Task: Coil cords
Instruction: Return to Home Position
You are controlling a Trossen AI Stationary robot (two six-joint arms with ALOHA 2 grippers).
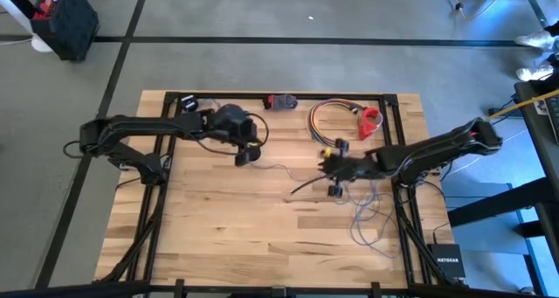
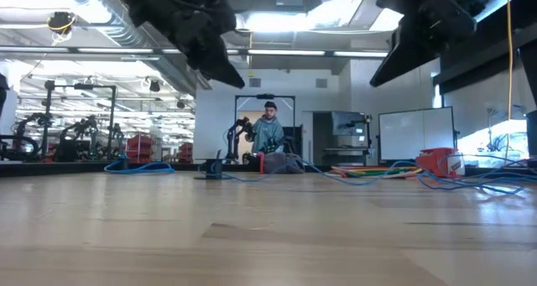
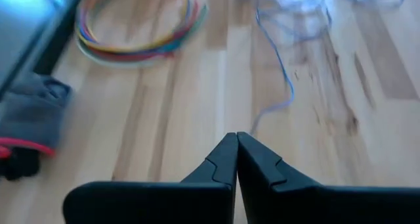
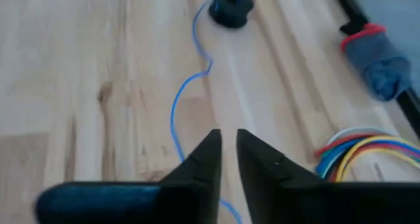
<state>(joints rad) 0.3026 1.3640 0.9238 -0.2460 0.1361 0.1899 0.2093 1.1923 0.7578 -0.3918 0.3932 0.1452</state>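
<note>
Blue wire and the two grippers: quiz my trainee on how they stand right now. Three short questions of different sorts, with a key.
1. True or false: the left gripper has its fingers shut on the blue wire.
2. Pick one. The fingers of the right gripper are: A, spread wide; B, slightly apart and holding nothing; C, clamped on the wire.
3. In the right wrist view, what does the wire lead to?

Key:
1. False. The fingers are shut, but on nothing.
2. B.
3. The black spool lying on the table.
</note>
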